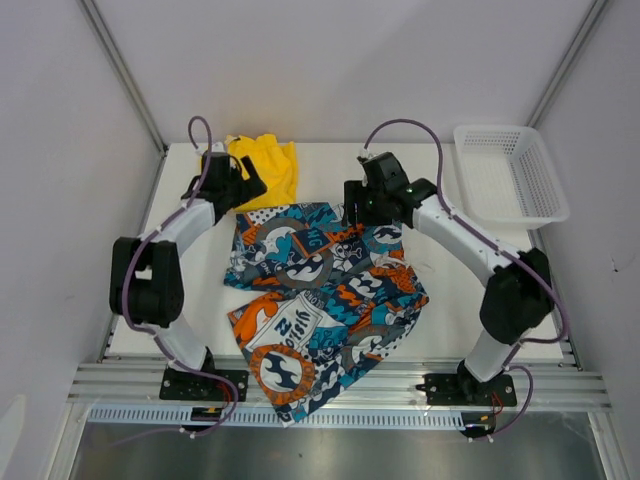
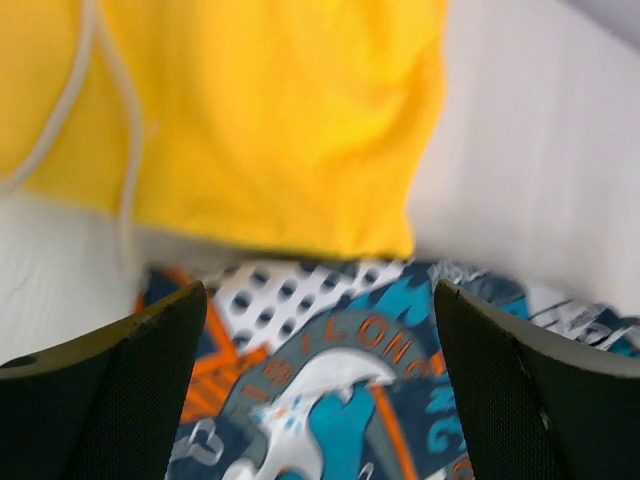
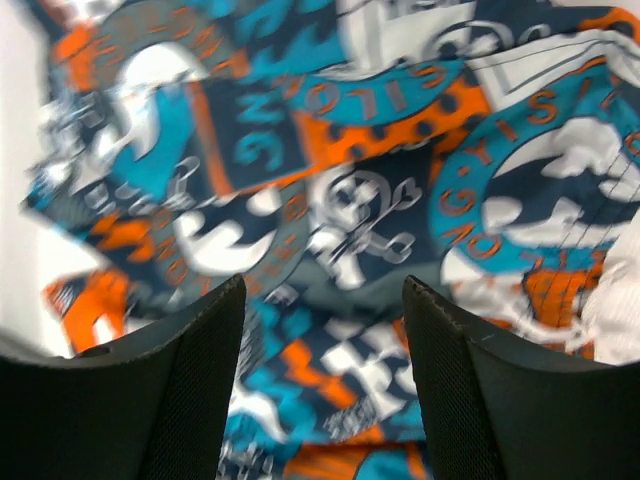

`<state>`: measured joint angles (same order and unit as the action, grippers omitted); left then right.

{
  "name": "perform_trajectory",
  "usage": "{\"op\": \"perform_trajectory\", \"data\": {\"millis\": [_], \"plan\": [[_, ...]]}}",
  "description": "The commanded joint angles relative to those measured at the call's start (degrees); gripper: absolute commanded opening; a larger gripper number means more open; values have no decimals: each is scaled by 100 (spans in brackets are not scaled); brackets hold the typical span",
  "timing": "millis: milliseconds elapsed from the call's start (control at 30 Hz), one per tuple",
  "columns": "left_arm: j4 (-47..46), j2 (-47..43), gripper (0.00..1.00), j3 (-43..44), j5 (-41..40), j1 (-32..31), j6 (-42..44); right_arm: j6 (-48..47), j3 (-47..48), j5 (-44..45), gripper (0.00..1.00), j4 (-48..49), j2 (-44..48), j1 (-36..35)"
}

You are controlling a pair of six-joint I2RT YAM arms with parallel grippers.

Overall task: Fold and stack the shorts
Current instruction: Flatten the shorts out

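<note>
Up top first: printed shorts point(image 1: 320, 300), busy in teal-blue, orange, black and white, spread rumpled across the middle of the table point(image 1: 200, 290), near corner reaching past the front edge at 6 o'clock. Yellow shorts point(image 1: 268, 168), plain and bright, bunched at 11 o'clock of the printed shorts and touching their far edge. Left gripper point(image 1: 248, 192) right at that meeting line. Right gripper point(image 1: 355, 215) over the far edge of the printed shorts at 1 o'clock. White mesh basket point(image 1: 545, 185) out at 2 o'clock, well apart from both pairs.

Over to the left wrist: jaws spread wide, nothing between the fingers point(image 2: 120, 390). Yellow shorts point(image 2: 270, 120) filling 12 o'clock, pale drawstring point(image 2: 128, 150) trailing down at 10 o'clock. Printed shorts point(image 2: 330, 370) directly under the tips, their dotted edge meeting the yellow hem.

Right wrist now: fingers point(image 3: 170, 400) parted to a middling gap, gripping nothing. Printed shorts point(image 3: 350, 150) everywhere beneath, from 9 round to 3 o'clock, creased and a touch blurred. Sliver of white table at 9 o'clock.
</note>
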<state>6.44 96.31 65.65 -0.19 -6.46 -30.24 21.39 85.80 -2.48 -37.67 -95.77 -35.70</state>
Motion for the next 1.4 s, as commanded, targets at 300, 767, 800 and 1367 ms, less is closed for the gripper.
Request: {"op": "perform_trajectory", "data": {"millis": [300,767,800,1367], "plan": [[-608,2400,95,2523,2162,-382,-368,322,253,-570,60,1385,-2367,590],[-2366,3139,94,3077,3447,-716,-1186,375,-441,-402,59,1578,-2403,1672],[-2401,3070,95,3033,3403,-734,-1160,366,-450,-411,59,1579,-2403,1689],[-688,4193,94,4237,2110,-840,-1018,155,-590,-24,60,1306,-2061,1830]]}}
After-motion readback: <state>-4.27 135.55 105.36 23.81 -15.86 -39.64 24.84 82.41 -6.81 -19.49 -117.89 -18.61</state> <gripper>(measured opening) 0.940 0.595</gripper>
